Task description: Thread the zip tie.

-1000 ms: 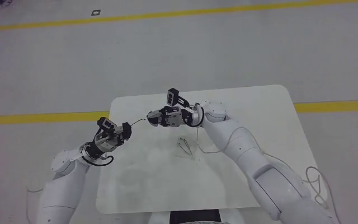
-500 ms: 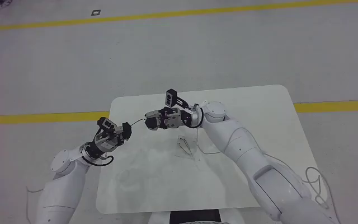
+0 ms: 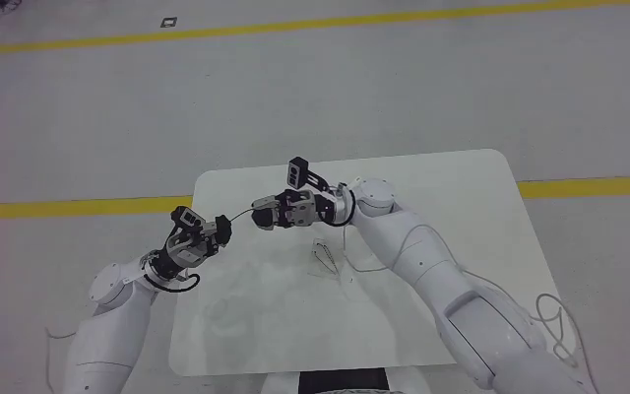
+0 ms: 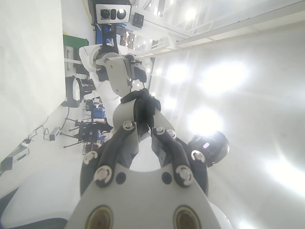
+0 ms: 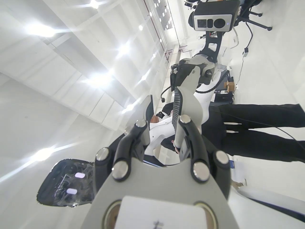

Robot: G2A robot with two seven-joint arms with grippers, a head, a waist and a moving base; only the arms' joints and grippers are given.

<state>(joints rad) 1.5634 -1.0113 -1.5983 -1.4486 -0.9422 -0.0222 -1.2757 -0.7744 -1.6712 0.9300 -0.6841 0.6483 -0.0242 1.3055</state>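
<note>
Left pincer (image 3: 220, 229) clamped on one end of the thin black zip tie (image 3: 239, 213), just inside the table (image 3: 443, 197) edge. Tie runs to the right pincer (image 3: 258, 212); too small to tell if its tip sits between those fingers (image 5: 190, 110), which stand apart. Thin loops (image 3: 325, 254), hard to make out, lie near the right pincer; table stretches well past it.

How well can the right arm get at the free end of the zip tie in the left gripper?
Likely yes: the zip tie juts from the left gripper above the table, and the right gripper sits at its free end, nothing between.
</note>
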